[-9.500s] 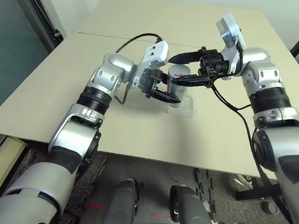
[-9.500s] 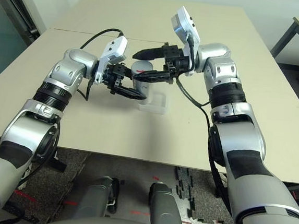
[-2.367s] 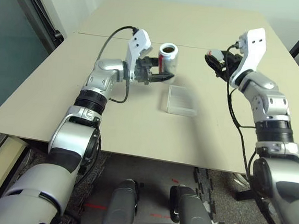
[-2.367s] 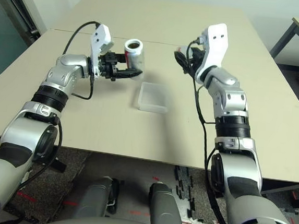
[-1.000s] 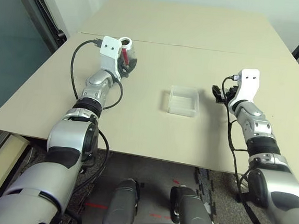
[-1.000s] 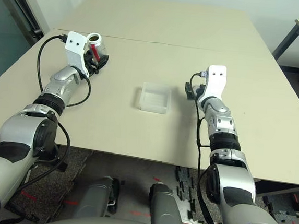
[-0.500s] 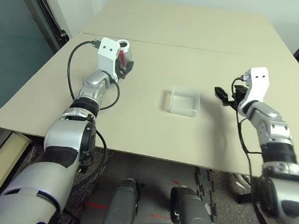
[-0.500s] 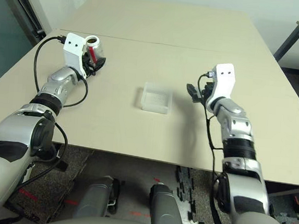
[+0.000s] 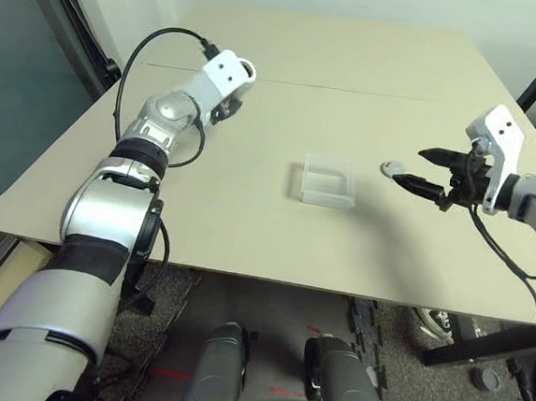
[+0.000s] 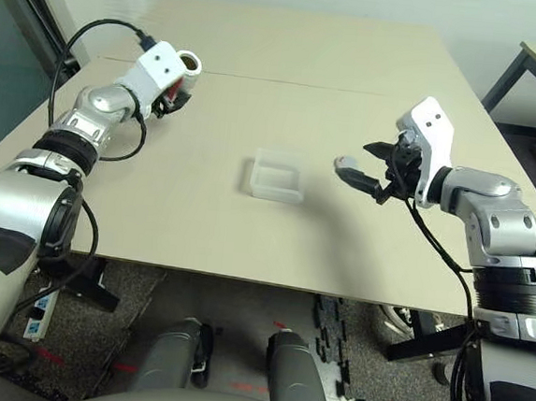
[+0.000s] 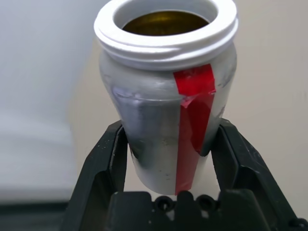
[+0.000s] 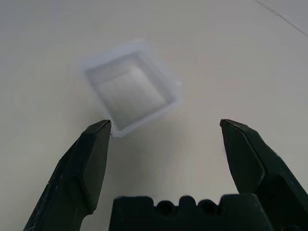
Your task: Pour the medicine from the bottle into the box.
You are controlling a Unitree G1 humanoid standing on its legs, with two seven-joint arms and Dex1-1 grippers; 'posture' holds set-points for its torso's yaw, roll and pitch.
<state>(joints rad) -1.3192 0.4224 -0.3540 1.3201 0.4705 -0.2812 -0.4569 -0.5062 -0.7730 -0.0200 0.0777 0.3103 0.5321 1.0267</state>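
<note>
The bottle (image 11: 168, 106), silver-grey with a red stripe and an open mouth, stands upright between the fingers of my left gripper (image 11: 171, 130), which is shut on it. In the head views this bottle (image 9: 243, 68) is at the table's back left. The box (image 9: 328, 180), clear and shallow, lies at the table's middle. To its right my right gripper (image 9: 426, 169) hovers open, pointing toward the box (image 12: 130, 89), with nothing between its fingers.
A small round grey cap (image 9: 390, 168) with a red mark lies on the table between the box and my right fingertips. A black cable loops from my left wrist. A seam crosses the table (image 9: 274, 243) behind the box.
My right arm has swung out and its gripper now points left at the box, with the cap showing by its fingertips. My left wrist has turned, still holding the bottle at the back left.
</note>
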